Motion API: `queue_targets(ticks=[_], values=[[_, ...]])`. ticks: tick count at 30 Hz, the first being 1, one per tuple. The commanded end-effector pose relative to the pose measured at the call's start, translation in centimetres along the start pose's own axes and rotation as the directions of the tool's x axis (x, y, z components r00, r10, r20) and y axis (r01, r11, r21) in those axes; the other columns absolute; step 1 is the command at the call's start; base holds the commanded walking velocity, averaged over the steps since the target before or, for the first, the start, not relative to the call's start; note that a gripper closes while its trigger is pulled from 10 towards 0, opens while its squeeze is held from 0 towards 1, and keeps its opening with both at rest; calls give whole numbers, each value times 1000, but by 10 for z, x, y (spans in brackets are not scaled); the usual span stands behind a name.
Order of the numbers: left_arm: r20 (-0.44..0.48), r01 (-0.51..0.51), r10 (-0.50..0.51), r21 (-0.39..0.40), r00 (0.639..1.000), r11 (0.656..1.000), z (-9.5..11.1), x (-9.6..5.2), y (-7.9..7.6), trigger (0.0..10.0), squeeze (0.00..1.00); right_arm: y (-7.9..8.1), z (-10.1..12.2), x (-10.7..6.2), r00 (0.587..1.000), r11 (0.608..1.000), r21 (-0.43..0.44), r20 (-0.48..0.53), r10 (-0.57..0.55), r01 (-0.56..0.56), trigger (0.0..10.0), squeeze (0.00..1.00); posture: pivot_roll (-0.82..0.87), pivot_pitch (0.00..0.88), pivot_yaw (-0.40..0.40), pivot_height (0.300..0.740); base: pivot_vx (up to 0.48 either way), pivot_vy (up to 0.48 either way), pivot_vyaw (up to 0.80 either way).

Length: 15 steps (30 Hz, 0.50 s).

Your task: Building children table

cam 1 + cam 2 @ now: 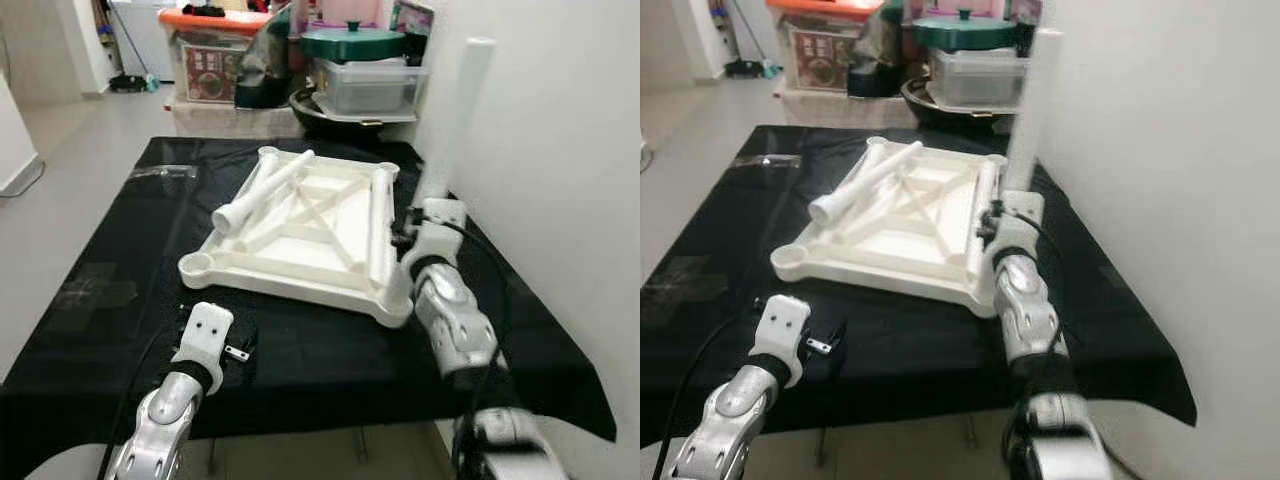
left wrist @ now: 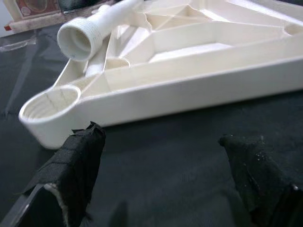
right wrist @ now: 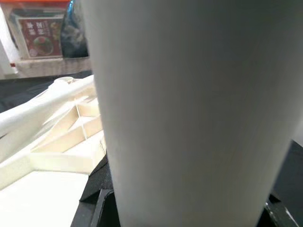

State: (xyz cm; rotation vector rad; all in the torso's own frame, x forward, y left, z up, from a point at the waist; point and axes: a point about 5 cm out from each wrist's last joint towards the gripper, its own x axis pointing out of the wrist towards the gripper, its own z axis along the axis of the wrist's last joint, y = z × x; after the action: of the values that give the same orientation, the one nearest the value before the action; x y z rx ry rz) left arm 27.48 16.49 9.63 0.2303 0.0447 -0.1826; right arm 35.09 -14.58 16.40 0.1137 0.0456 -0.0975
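Observation:
A white plastic tabletop (image 1: 310,235) lies upside down on the black-covered table (image 1: 130,260). One white leg (image 1: 262,190) rests slantwise across it, its threaded end (image 2: 78,40) toward me. The near-left corner socket (image 2: 49,101) is empty. My right gripper (image 1: 432,208) is shut on another white leg (image 1: 458,115), held upright by the tabletop's near-right corner; the leg's pale side (image 3: 189,109) hides the fingers in the right wrist view. My left gripper (image 2: 163,182) is open, low over the cloth just short of the near-left corner, with nothing between its fingers (image 2: 71,175).
A white wall (image 1: 560,150) runs close along the table's right side. Behind the table stand an orange-lidded box (image 1: 215,45), a green lid (image 1: 352,40) on a clear container (image 1: 365,85) and a dark bowl. A strip of clear tape is stuck on the cloth at far left. Open floor (image 1: 70,150) lies left.

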Motion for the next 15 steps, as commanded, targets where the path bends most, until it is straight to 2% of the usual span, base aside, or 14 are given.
queue_targets(ticks=[1, 2, 4, 5, 6, 9, 12, 13, 15], values=[[-4, 23, -23, 1, 1000, 1000, 1, 0, -3, 10000, 0, 6, -26, -11, 988, 997, 8, -136, 75, -74, 10000, 0, 116, 0, -68, 740, 0, 0, 0], [-5, 29, -29, 1, 1000, 1000, 0, 0, -5, 10000, 0, 12, -20, -12, 989, 994, 9, -103, 110, -109, 10000, 0, 116, 0, -68, 740, 0, 0, 0], [-5, 29, -29, 1, 1000, 1000, 0, 0, -5, 10000, 0, 12, -20, -12, 989, 994, 9, -103, 110, -109, 10000, 0, 116, 0, -68, 740, 0, 0, 0], [-7, 34, -34, 3, 999, 999, 0, 0, -5, 10000, 0, 13, -13, -12, 989, 991, -5, -54, 136, -137, 10000, 1000, 109, 0, -66, 740, 0, 0, 0], [-7, 34, -34, 3, 999, 999, 0, 0, -5, 10000, 0, 13, -13, -12, 989, 991, -5, -54, 136, -137, 10000, 1000, 109, 0, -66, 740, 0, 0, 0], [-6, 27, -27, 2, 1000, 1000, 1, 0, -3, 10000, 0, 6, 2, -12, 988, 988, -55, 46, 147, -145, 10000, 1000, 109, 0, -70, 740, 0, 0, 0], [-9, 22, -22, 0, 1000, 1000, -1, -2, -3, 10000, 0, 7, 8, -28, 974, 974, -89, 69, 214, -208, 10000, 1000, 98, 0, -76, 740, 0, 0, 0], [-17, 24, -24, -1, 1000, 1000, -4, -6, -5, 10000, 0, 12, 7, -48, 957, 955, -92, 42, 285, -281, 10000, 1000, 96, 0, -76, 740, 0, 0, 0], [-17, 24, -24, -1, 1000, 1000, -4, -6, -5, 10000, 0, 12, 7, -48, 957, 955, -92, 42, 285, -281, 10000, 1000, 96, 0, -76, 740, 0, 0, 0]])
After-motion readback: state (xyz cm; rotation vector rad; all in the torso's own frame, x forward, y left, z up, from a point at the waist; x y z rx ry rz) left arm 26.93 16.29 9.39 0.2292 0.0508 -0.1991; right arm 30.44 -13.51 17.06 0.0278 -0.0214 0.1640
